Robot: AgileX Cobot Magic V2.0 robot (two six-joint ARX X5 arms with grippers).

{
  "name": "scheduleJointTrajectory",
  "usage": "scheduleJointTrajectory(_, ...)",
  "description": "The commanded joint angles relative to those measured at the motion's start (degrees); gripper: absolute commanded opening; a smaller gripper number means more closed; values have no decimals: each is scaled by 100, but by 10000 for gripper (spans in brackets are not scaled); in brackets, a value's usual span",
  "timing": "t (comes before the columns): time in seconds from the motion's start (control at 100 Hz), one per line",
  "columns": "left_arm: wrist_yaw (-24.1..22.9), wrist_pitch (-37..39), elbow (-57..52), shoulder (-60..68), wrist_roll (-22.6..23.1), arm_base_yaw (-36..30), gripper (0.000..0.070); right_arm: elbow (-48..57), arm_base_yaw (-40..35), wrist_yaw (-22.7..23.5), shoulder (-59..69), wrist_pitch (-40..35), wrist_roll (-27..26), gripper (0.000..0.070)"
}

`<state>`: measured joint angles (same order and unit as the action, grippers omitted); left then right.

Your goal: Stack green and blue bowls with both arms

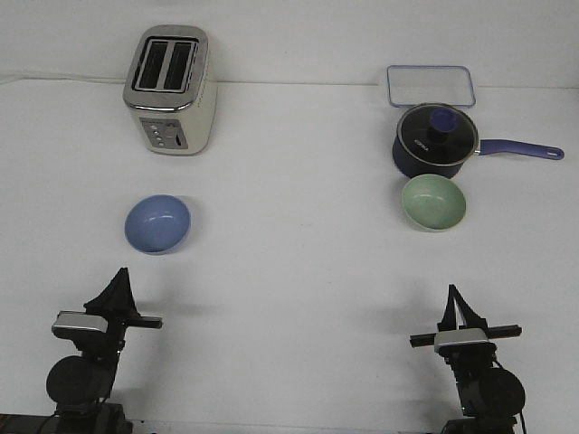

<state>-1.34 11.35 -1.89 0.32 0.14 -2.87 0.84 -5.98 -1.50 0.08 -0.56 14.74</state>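
The likeliest trouble sits at the upper right: the green bowl (433,202) lies just beside the navy saucepan (434,140), seemingly touching its front, so a reach from below could nudge the pan or its handle and push the bowl away. The blue bowl (157,223) rests open at centre left, below the toaster (168,90). Both bowls lie well apart from the claws: the left gripper (116,287) waits at lower left, the right gripper (452,303) at lower right (each carries nothing; how wide they stand I cannot tell).
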Motion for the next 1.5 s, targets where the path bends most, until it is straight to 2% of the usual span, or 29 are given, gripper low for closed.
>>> scheduleJointTrajectory(0.0,7,70,107,-4,28,2,15,-11,-4,0,0,61,9,2)
scheduleJointTrajectory(0.82,7,70,107,-4,28,2,15,-11,-7,50,0,83,-74,2)
scheduleJointTrajectory(0.97,7,70,107,-2,28,2,15,-11,-4,61,0,186,-649,1)
scheduleJointTrajectory(1.06,7,70,109,-2,28,2,15,-11,-4,52,0,186,-1390,2)
scheduleJointTrajectory(1.19,9,70,107,-4,28,2,15,-9,-4,-188,0,188,-2417,1)
scheduleJointTrajectory(1.28,9,68,107,-2,28,2,15,46,-4,-232,0,170,-2889,2)
scheduleJointTrajectory(1.41,7,68,109,-2,28,2,15,457,-4,-186,72,-256,-3556,1)
scheduleJointTrajectory(1.49,9,70,109,-4,28,2,15,890,-4,-192,275,-717,-3668,1)
